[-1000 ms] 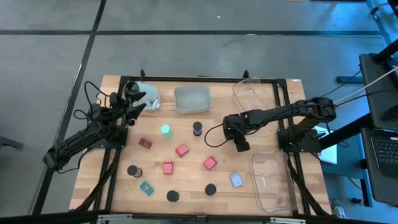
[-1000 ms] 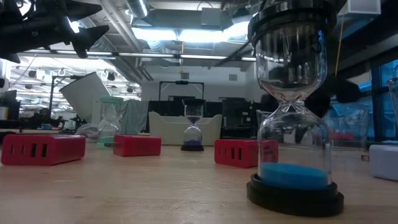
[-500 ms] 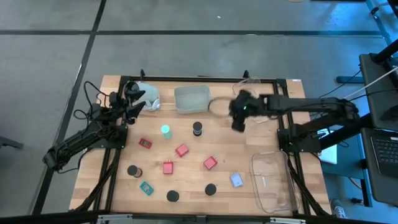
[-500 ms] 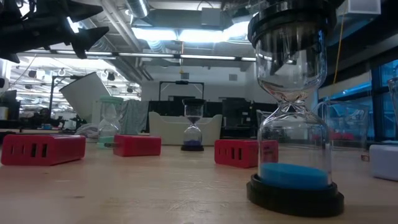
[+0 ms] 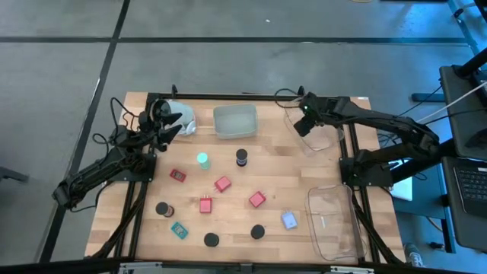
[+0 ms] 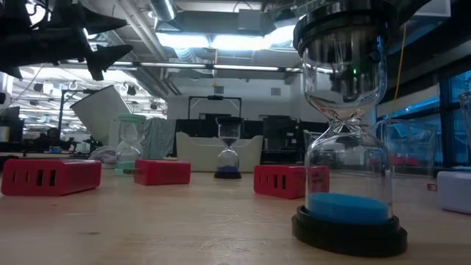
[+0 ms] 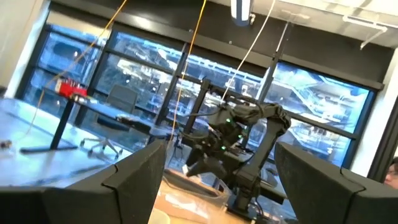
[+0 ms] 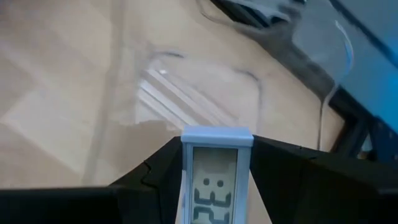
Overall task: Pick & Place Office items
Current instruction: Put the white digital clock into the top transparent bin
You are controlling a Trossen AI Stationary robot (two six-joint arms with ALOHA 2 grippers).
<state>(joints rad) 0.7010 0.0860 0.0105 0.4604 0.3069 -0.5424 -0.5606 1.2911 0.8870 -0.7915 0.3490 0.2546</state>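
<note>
Wooden counter (image 5: pixel 228 205) fills the middle of the high view, and at its upper left the left tool (image 5: pixel 169 126) waits raised beside a pale rounded item, its fingers (image 7: pixel 134 177) spread wide with nothing between them. Moving right, the loose pieces lie scattered well apart: a red block (image 5: pixel 177 175), a mint-green sand timer (image 5: pixel 202 160), a dark sand timer (image 5: pixel 241 157), more red blocks (image 5: pixel 221 183), black caps (image 5: pixel 258 231) and a pale blue piece (image 5: pixel 289 220) toward the lower right. The sand timers look like glass, so fragile and slick; I would grip them by the dark end caps, not the thin waist. The blocks seem stiff and light, easy to pinch across flat sides. At the upper right the right arm reaches long and nearly straight over a clear tray (image 5: pixel 313 118), its right tool (image 5: pixel 305 124) held above the tray's left part and closed on a small digital clock (image 8: pixel 216 171), clamped by its two long edges with the display facing up. That clock looks light, rigid plastic; it should drop safely from low height.
</note>
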